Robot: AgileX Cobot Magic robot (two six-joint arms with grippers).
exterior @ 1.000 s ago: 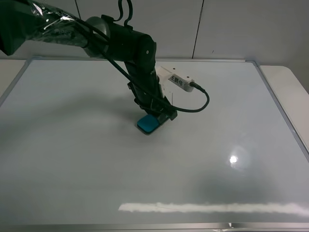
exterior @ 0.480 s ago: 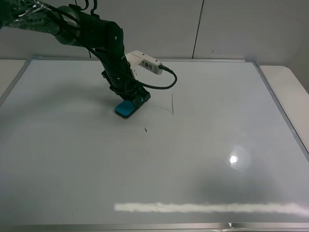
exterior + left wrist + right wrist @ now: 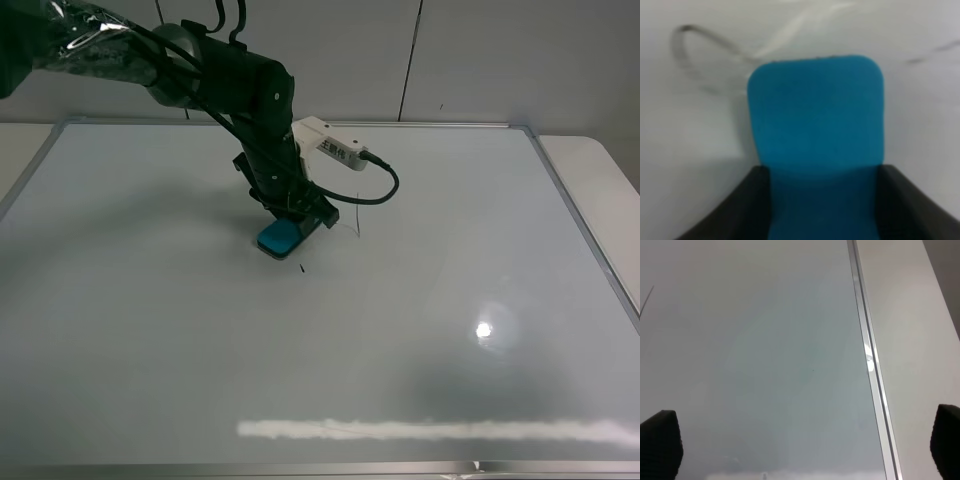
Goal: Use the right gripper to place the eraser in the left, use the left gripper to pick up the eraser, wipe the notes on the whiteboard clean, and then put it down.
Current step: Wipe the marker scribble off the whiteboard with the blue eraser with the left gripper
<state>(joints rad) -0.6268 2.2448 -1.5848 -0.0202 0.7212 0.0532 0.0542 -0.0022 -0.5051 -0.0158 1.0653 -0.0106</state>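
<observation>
One whiteboard [image 3: 470, 230], glossy white, fills most of the high view. One eraser [image 3: 278, 240], teal, lies flat on the whiteboard, left of its middle and nearer its far edge than its near edge.

One left gripper [image 3: 293, 228] stands over the eraser, its jaws clenched on the eraser's rear end. Its wrist view shows two black fingers [image 3: 740, 215], one on each side of the block, both touching it. One white box [image 3: 335, 152] sits on that arm, and one black cable [image 3: 385, 190] loops from it above the whiteboard.

Notes [image 3: 357, 214]: at least three marks counted on the whiteboard. One is a thin stroke just right of the left gripper. Another is a short dash just on the near side of the eraser.

Right gripper [image 3: 802, 440]: seen only in its own wrist view. Its two fingertips are wide apart, jaws released, nothing between them. It hovers over bare whiteboard beside one side of the silver frame [image 3: 867, 350]. It is well above the whiteboard.
</observation>
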